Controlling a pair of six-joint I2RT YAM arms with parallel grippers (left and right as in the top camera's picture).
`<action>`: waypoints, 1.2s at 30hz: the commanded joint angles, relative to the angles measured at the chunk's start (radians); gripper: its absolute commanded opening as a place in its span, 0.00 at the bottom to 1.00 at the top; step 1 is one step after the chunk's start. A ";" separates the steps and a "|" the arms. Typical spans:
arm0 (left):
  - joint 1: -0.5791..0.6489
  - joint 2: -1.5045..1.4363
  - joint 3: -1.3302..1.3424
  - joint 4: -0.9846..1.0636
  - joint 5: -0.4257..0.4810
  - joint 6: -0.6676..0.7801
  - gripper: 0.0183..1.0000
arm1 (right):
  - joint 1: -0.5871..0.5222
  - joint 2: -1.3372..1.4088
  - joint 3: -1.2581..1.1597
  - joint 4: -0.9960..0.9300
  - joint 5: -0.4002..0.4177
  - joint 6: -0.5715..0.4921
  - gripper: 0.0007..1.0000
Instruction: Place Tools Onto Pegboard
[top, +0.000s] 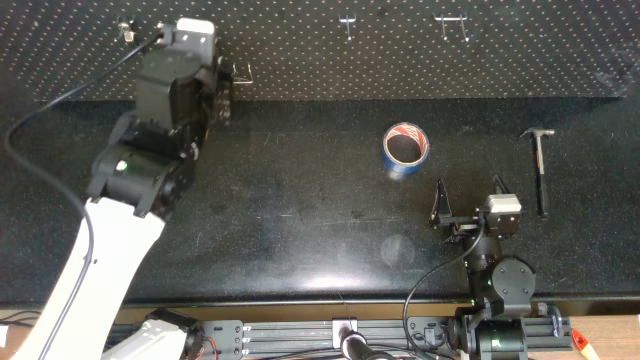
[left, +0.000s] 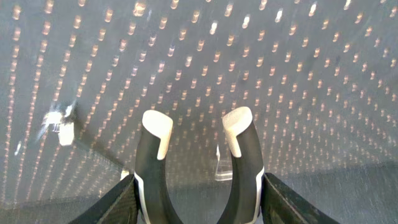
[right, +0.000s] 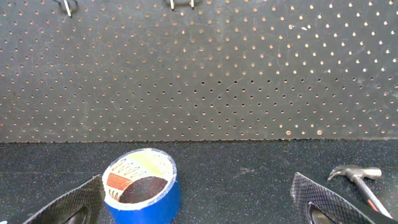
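- Top view: you see the tape roll (top: 406, 148) and hammer (top: 539, 170) lying on the black table (top: 300, 200). The left gripper (top: 226, 92) is at the pegboard (top: 400, 50).
- Left wrist view: its jaws stand parted and hold nothing.
- Right wrist view: the right gripper (right: 196, 190) jaws stand wide and empty, near the tape roll.

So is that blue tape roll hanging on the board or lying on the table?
On the table. The tape roll lies flat, hole up, on the tabletop in front of the pegboard.

I count one blue tape roll (top: 405, 148), one hammer (top: 540, 170) at its three o'clock, four metal hooks (top: 347, 22), one pegboard (top: 300, 50).
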 joint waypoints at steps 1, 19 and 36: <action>0.001 0.104 0.011 0.161 0.063 0.060 0.01 | -0.004 -0.010 -0.006 0.000 0.009 -0.011 0.98; -0.001 0.126 -0.023 0.509 0.082 0.053 0.01 | -0.005 -0.010 -0.006 0.000 0.009 -0.011 0.98; 0.001 0.018 -0.549 1.238 0.111 0.053 0.01 | -0.004 -0.010 -0.006 0.000 0.009 -0.011 0.98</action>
